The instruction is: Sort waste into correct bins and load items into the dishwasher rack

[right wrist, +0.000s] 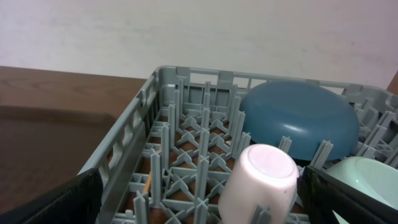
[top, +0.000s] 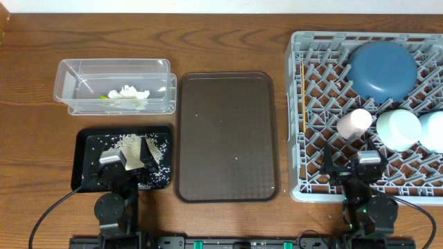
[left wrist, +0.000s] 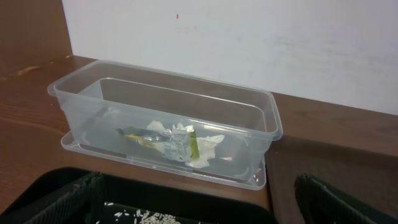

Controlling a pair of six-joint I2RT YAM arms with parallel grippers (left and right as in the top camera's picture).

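While the left gripper (top: 135, 156) hangs over the black tray (top: 79, 162) with its jaws spread wide and empty, loose rice (top: 160, 146) lies scattered beneath it. The grains look too fine and slippery to pinch and would be better tipped or swept. Farther off, the clear tub (top: 68, 77) holds a tissue (top: 130, 92), soft and near weightless, and a thin, crinkly wrapper (left wrist: 138, 135); either should take a pinch anywhere. At right, the right gripper (top: 346, 170), equally wide and holding nothing, hovers over the near edge of the rack (top: 296, 138). Just beyond sits the pink cup (top: 354, 122), likely light, stiff and smooth, best gripped across its wall. The mint bowl (top: 398, 129), pale-blue bowl (top: 435, 131), blue bowl (top: 382, 69) and a chopstick (top: 303, 97) are racked. A brown tray (top: 225, 138) lies between.
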